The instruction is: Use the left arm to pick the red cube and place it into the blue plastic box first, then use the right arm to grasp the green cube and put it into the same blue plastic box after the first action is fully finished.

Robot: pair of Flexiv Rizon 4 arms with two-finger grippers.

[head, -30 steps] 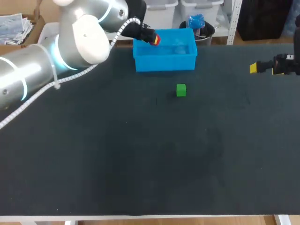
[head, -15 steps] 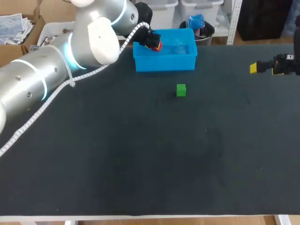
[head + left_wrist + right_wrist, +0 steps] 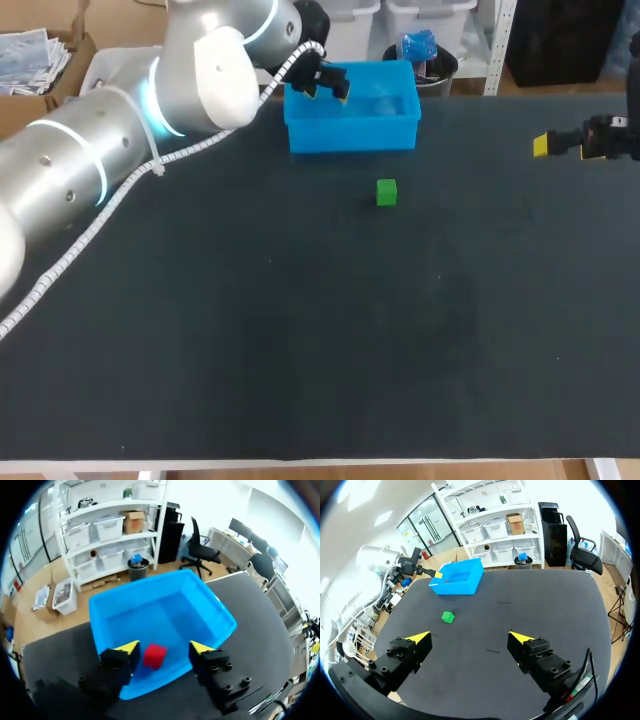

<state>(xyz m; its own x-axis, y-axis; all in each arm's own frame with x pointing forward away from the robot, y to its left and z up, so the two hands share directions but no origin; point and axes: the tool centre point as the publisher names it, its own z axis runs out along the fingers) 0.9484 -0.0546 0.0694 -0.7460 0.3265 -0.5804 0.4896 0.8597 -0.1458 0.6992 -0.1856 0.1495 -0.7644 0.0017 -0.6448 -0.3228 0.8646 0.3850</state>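
Note:
The red cube lies inside the blue plastic box, loose in the gap between my left gripper's fingers. My left gripper hangs open over the box's left end, its yellow tips clear of the cube. In the head view the cube is hidden behind that gripper and the box wall. The green cube rests on the black table a little in front of the box, also seen in the right wrist view. My right gripper stands wide open at the table's far right, holding nothing.
The black table spreads wide in front of the green cube. My left arm crosses the back left corner, with a white cable hanging along it. The blue box sits at the table's back edge.
My left gripper opened over the box's left end and the red cube left its fingers and now lies in the box. The right arm and green cube have not moved.

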